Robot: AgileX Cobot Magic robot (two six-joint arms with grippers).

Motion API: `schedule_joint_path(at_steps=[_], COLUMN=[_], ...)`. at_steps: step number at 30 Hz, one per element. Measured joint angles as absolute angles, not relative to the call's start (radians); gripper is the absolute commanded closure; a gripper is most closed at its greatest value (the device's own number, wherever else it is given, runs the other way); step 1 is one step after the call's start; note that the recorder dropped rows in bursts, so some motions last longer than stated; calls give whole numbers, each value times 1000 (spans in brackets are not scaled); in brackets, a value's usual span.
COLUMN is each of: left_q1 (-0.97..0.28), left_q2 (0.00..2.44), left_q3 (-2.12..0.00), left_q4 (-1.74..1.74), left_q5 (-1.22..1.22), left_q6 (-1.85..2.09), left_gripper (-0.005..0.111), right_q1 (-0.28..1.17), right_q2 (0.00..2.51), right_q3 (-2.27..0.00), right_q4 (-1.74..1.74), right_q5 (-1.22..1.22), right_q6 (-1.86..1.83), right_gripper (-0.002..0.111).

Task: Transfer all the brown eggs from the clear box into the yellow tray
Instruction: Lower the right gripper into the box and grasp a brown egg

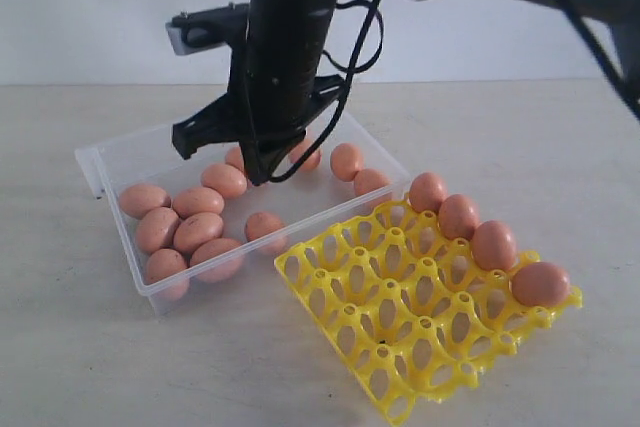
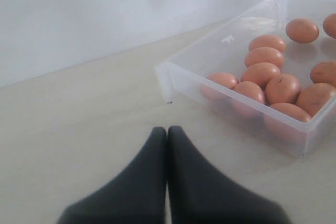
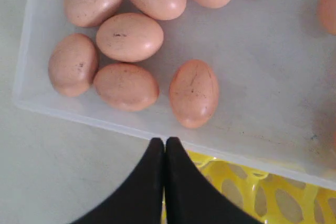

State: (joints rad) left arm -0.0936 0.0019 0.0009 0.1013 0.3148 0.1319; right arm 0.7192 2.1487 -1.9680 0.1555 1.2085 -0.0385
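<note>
- The bright yellow plastic lattice egg tray (image 1: 400,347) lay at the lower right of the exterior view on the pale table (image 1: 560,147). Its upper-left corner sat just beside the shallow, transparent clear plastic box (image 1: 110,212), which occupied the centre left of the frame.
- Four smooth oval brown eggs (image 1: 493,244) stood in a row of cups along the tray's upper-right edge. Every other cup that showed was empty.
- About eleven or twelve more eggs lay loose in the box. Most were clustered at its lower-left end, and a lone egg (image 1: 264,226) lay nearer the tray. A few more sat along the far wall, where the dark arm (image 1: 285,47) partly hid them, so the count was not exact.
- Judged from this layout, the task was at an early stage. Roughly a quarter of the eggs were seated and most of them were left to carry over.
- The right end effector (image 3: 166,145) had its black fingers pressed tightly together with nothing between them. It hung above the box wall that faced the tray, with the lone egg just beyond its tips and not touching them.
- The left end effector (image 2: 167,129) was likewise closed and empty, over bare table a little apart from the box's end wall.
- With neither one carrying an egg, the next pick would probably require the fingers to part first.
</note>
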Motion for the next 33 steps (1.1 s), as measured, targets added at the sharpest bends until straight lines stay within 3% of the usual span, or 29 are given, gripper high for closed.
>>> schedule_joint_path(at_steps=[9,11,16,33], left_q1=[-94,-94,-94,-94], left_q2=[2,2,2,2], left_q3=[1,1,1,1], left_q4=[101,101,101,101], left_q5=[315,315,315,315], left_q6=[132,132,132,132], left_gripper=[111,111,111,111], right_q1=[719,719,719,719], right_q2=[2236,2236,2236,2329], right_q3=[-1971,-1971,-1971,-1976], right_q4=[165,180,194,92], right_q5=[1176,1155,1106,968], right_q6=[-132,-145,-163,-57], right_gripper=[105,93,50,49])
